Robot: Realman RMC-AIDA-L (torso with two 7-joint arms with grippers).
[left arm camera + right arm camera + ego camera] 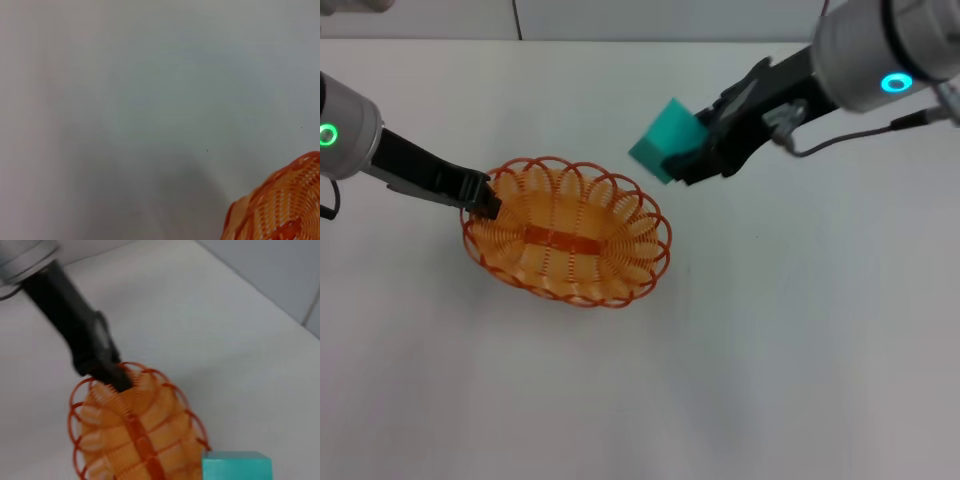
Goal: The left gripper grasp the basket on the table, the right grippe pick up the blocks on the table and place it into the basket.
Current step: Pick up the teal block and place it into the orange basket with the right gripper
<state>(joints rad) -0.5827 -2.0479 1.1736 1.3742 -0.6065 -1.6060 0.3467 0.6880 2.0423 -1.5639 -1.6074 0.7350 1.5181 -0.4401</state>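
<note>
Green light on the ring marks your left arm, coming in from the left edge of the head view; its left gripper (488, 200) is clenched on the looped rim at the left end of the basket (570, 240). You can check that from the right wrist view, where the black fingers (116, 375) sit on the far end of the wire rim (75, 405). The basket hangs above the white table (770, 360), left of centre, and its long axis runs from upper left to lower right in the head view, with a darker orange strip along the middle of its floor. In the left wrist view you see only bare tabletop (150, 100) and one curved edge of the basket (280, 205).

Moving right, the teal block (667, 141) hangs in the air above and just right of the basket's right end, tilted with one corner pointing down-left, apart from the rim. Your right gripper (692, 150) is clamped on it, reaching in from the upper right under the cyan ring. Nothing stands between the block and the basket's open top. The right wrist view shows the block's top face (237, 467) beside the near end of the basket.
</note>
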